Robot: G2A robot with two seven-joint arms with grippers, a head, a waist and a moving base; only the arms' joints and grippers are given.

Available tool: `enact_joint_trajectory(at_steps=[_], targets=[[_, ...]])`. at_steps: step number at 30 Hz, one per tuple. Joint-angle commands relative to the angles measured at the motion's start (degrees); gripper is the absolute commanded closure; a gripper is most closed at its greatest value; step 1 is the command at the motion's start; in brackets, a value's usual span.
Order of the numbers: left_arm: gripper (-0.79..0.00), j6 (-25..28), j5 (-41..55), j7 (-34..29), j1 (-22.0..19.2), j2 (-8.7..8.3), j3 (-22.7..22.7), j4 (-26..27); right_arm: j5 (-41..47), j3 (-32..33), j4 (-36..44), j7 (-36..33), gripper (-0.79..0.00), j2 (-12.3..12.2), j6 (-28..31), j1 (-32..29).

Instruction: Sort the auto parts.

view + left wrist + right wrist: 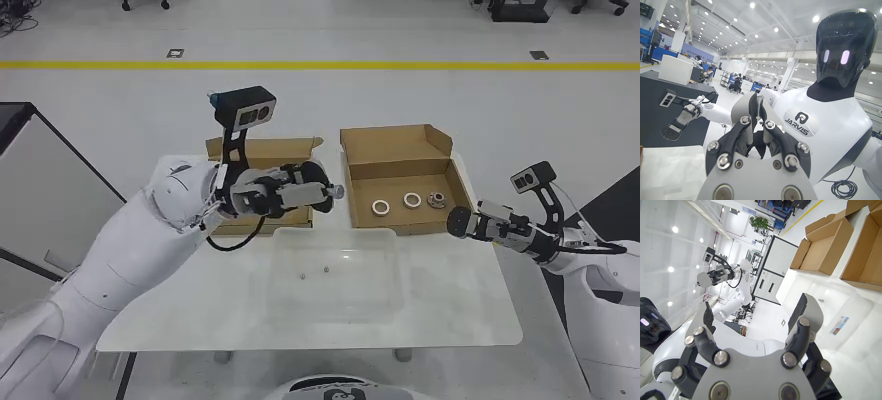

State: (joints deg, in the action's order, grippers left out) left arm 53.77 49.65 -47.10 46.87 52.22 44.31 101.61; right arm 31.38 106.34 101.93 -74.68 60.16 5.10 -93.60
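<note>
Nearest my left wrist camera, the left tool [757, 111] was clamped on a short silver steel bolt [758, 107], its threaded shank lying along the pads and its head poking past the tips. It hung at 12 o'clock from the clear plastic tub [350, 295], about between the two open brown cardboard boxes. I judged sorting well along: two white rings [381, 208] and a dark metal hub [436, 198] lay in the 1 o'clock box [395, 178], while two small parts [303, 270] lay unsorted in the tub. The right tool [755, 313], jaws apart and empty, sat at 3 o'clock.
</note>
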Motion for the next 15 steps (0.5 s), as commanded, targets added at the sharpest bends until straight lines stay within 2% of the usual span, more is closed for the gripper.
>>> enact_joint_trajectory(at_steps=[1, 4, 15], targets=[[0.0, 1.25, 4.51, 0.23, 1.06, 0.36, -0.03, 1.18, 0.0, 0.0, 0.0, 0.0, -0.785, 0.0, 0.0, 0.0], [0.0, 2.58, 10.23, -0.82, 1.97, 0.99, -0.2, 2.24, 0.0, 0.0, 0.0, 0.0, -0.785, 0.0, 0.0, 0.0], [0.0, 0.34, 21.1, -3.07, 4.33, 3.6, 1.68, 4.71, 0.0, 0.0, 0.0, 0.0, -0.785, 0.0, 0.0, 0.0]])
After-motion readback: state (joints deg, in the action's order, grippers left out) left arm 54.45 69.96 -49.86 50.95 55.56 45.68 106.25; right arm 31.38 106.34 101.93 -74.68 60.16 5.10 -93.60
